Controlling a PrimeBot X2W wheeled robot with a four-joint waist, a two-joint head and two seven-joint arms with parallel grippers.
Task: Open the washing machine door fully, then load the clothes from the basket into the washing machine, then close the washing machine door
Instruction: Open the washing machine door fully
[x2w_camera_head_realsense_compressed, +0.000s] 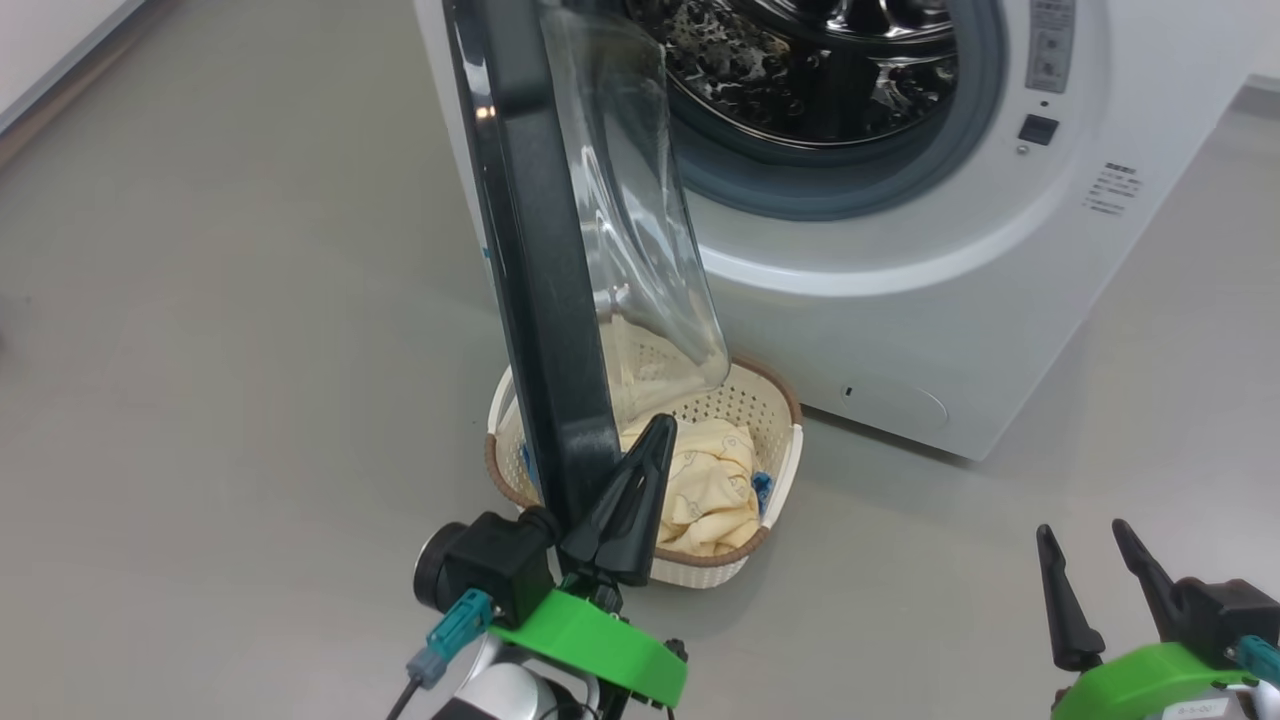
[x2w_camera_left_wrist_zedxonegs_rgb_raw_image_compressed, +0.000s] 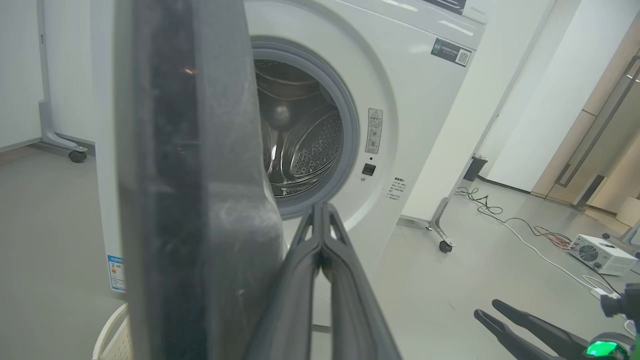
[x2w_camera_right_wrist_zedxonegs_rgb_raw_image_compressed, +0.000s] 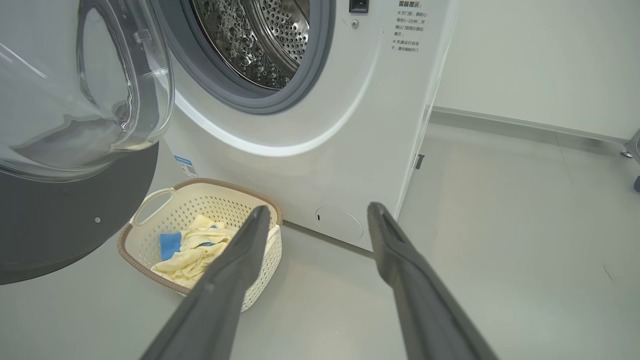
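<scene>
Just left of the left gripper (x2w_camera_head_realsense_compressed: 655, 432): washing machine door (x2w_camera_head_realsense_compressed: 540, 300) edge-on, judged not yet fully open.
Fingers pinched shut, empty, apparently touching the rim's inner face; right gripper (x2w_camera_head_realsense_compressed: 1082, 528) spread wide, idle. Door upright, its plane running from hinge toward the gripper, glass bulging rightward above the basket (x2w_camera_head_realsense_compressed: 775, 395). Advise steady leftward push on the rim, clear of the glass.

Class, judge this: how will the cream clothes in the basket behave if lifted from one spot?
Probably floppy: the clothes lie crumpled in folds in the basket, so they would likely drape and trail. Likely light, as the cloth looks thin. They lie bunched together, so one pinch might lift several.
</scene>
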